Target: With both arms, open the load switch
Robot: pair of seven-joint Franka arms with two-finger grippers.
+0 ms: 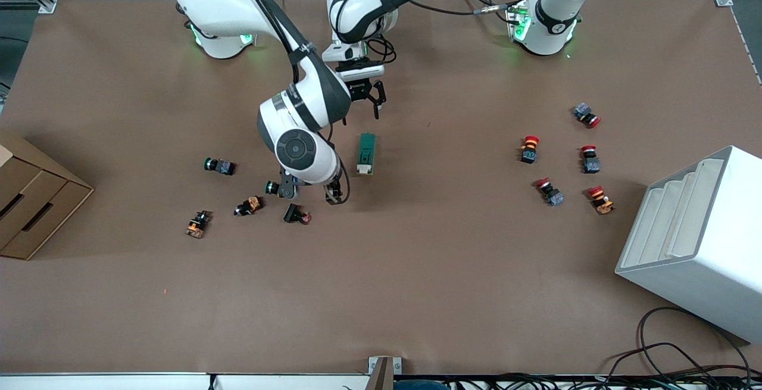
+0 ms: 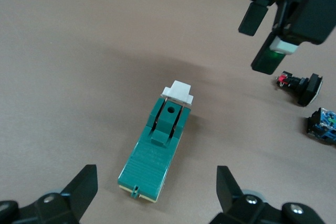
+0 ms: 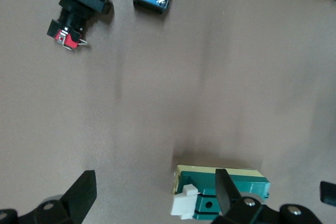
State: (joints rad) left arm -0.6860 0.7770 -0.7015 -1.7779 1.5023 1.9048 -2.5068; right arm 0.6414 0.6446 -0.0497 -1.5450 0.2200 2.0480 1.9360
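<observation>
The right arm bends down over the table, its gripper (image 1: 311, 190) hanging with fingers spread apart just beside the load switch (image 1: 366, 153), toward the right arm's end. Small push buttons (image 1: 296, 214) lie close beneath it. The left gripper (image 1: 367, 93), fingers apart, hangs above the table beside the switch's green end.

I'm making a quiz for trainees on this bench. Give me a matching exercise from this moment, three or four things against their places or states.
Things:
1. load switch
2. left gripper
3. right gripper
4. white stepped rack

Places or states:
A. at the left arm's end of the table
B. open, by the green-capped push button
C. lying flat on the table, held by nothing
D. open, by the switch's green end

Pairs: 1-C, 2-D, 3-B, 4-A
</observation>
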